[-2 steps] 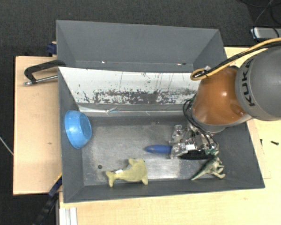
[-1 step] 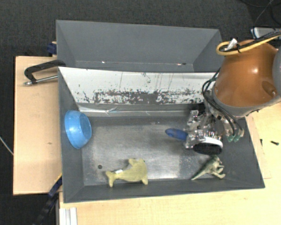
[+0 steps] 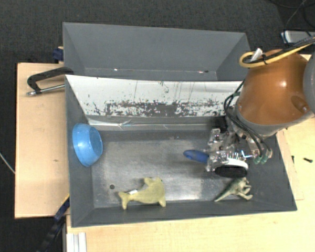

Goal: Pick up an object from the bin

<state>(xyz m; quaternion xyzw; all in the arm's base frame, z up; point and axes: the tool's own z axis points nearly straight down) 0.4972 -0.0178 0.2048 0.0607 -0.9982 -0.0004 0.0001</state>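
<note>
My gripper (image 3: 226, 164) hangs low over the bin's right side, its metal body showing beneath the orange cover. A small blue thing (image 3: 195, 155) pokes out to the left from under it, touching or just beside the gripper; whether it sits between the fingers is hidden. Just below the gripper, by the front right corner, lies a small olive toy dinosaur (image 3: 235, 189).
A yellowish toy dolphin (image 3: 146, 193) lies at the bin's front middle. A blue bowl (image 3: 86, 144) leans against the left wall. A tiny dark speck (image 3: 112, 187) sits on the floor near the dolphin. The arm's orange cover hides the bin's right rear part.
</note>
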